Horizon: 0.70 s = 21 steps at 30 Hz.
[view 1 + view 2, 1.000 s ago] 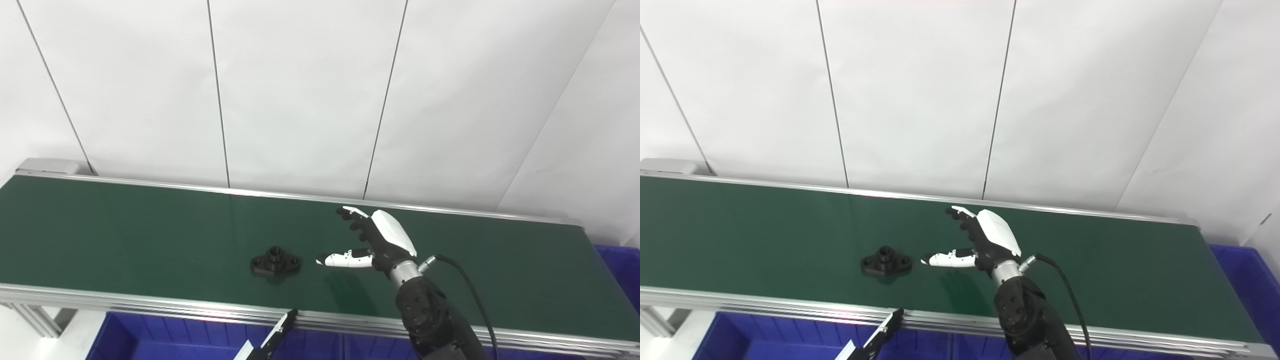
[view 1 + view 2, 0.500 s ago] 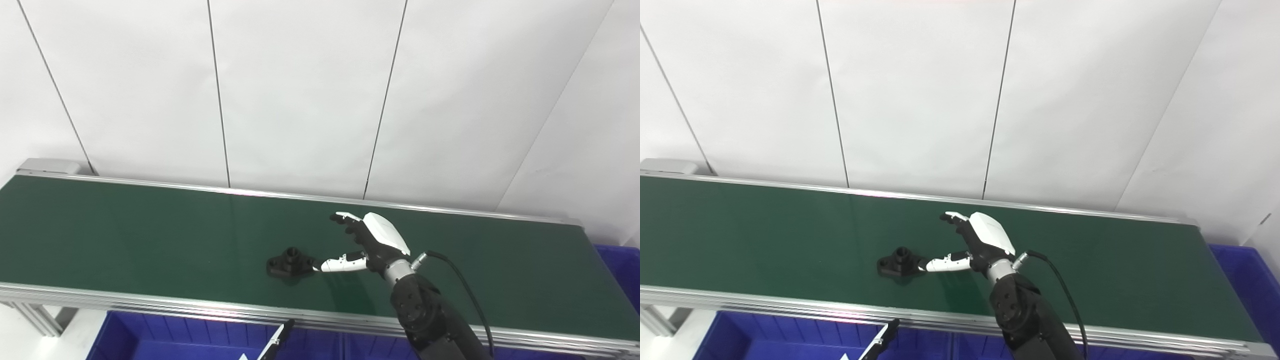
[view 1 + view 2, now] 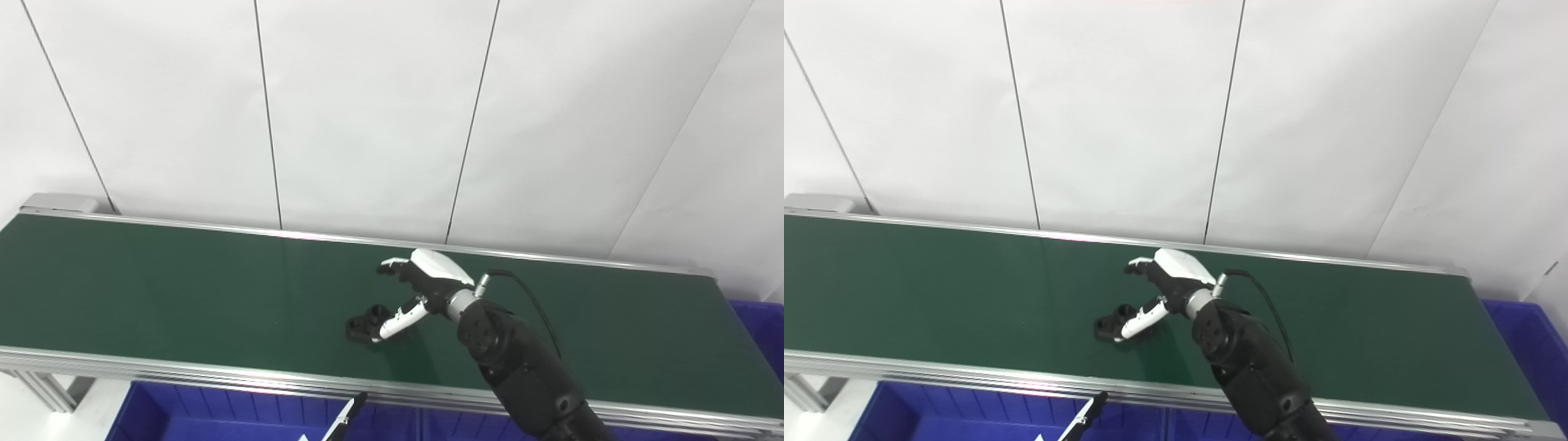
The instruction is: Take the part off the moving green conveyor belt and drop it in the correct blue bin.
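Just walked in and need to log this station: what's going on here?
The robot's right hand is reaching over the green conveyor belt for a black part. Its thumb rests against the part, the other fingers are spread above it, and the grasp isn't closed yet. The left hand waits low by the blue bin in front.

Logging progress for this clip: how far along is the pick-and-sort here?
Early. Done: the right hand has reached the black part on the green belt. In hand: its thumb lies against the part, fingers open above, no grasp. Left: closing, lifting, dropping into a blue bin.
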{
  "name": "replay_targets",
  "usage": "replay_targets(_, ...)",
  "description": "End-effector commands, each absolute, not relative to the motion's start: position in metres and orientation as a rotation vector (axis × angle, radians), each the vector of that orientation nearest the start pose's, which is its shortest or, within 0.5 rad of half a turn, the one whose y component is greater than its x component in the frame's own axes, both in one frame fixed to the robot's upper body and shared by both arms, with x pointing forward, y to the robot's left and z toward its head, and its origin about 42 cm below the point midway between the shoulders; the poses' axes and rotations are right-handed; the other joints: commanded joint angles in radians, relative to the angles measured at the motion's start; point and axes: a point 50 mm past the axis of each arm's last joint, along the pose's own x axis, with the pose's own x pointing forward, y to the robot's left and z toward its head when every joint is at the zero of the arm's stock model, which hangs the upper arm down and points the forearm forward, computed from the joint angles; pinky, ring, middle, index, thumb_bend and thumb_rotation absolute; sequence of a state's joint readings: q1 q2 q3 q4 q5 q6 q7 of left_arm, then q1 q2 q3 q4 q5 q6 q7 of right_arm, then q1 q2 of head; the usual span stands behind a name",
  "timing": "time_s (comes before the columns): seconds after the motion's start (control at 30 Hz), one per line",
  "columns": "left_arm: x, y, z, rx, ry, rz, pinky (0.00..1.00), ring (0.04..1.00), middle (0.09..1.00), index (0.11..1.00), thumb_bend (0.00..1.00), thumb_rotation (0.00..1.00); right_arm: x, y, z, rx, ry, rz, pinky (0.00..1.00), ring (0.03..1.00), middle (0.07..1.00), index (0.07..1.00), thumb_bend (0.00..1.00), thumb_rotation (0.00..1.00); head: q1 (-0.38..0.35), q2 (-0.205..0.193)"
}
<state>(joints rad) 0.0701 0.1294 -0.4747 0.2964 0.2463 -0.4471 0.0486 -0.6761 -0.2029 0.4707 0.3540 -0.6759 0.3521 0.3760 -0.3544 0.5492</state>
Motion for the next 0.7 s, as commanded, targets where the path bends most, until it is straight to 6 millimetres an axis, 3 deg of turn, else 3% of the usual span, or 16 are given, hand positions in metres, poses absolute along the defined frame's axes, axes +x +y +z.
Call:
replay_targets(0.0,0.215,0.131,0.027,0.276,-0.164,-0.502,1.0,1.0,1.0,1.0,0.8,0.89,0.469,-0.122,0.217,-1.182,0.05,0.507,0.75,0.843,0.872,0.853,0.95,0.31,0.005,0.007)
replay_targets(0.27,0.213,0.125,0.031,0.26,-0.177,-0.496,1.0,1.0,1.0,1.0,0.81,0.89,0.474,-0.124,0.208,-1.295,0.116,0.596,0.73,0.822,0.85,0.86,0.89,0.25,0.012,0.032)
replay_targets(0.37,0.213,0.124,0.033,0.252,-0.182,-0.496,1.0,1.0,1.0,1.0,0.8,0.89,0.471,-0.126,0.204,-1.324,0.155,0.62,0.69,0.784,0.823,0.842,0.89,0.24,0.017,0.04)
replay_targets(0.43,0.212,0.124,0.034,0.247,-0.186,-0.493,1.0,1.0,1.0,1.0,0.79,0.88,0.469,-0.129,0.197,-1.356,0.178,0.635,0.64,0.741,0.795,0.844,0.88,0.18,0.019,0.043)
replay_targets(0.57,0.212,0.126,0.036,0.237,-0.191,-0.49,1.0,1.0,1.0,1.0,0.79,0.86,0.464,-0.136,0.187,-1.388,0.205,0.653,0.63,0.722,0.779,0.836,0.87,0.13,0.018,0.045)
replay_targets(0.6,0.212,0.126,0.036,0.237,-0.191,-0.49,1.0,1.0,1.0,1.0,0.79,0.85,0.463,-0.138,0.185,-1.394,0.213,0.654,0.56,0.635,0.707,0.834,0.85,0.1,0.018,0.045)
replay_targets(0.67,0.212,0.128,0.037,0.238,-0.193,-0.49,1.0,1.0,1.0,1.0,0.79,0.84,0.461,-0.142,0.181,-1.424,0.221,0.651,0.55,0.622,0.698,0.831,0.83,0.1,0.018,0.045)
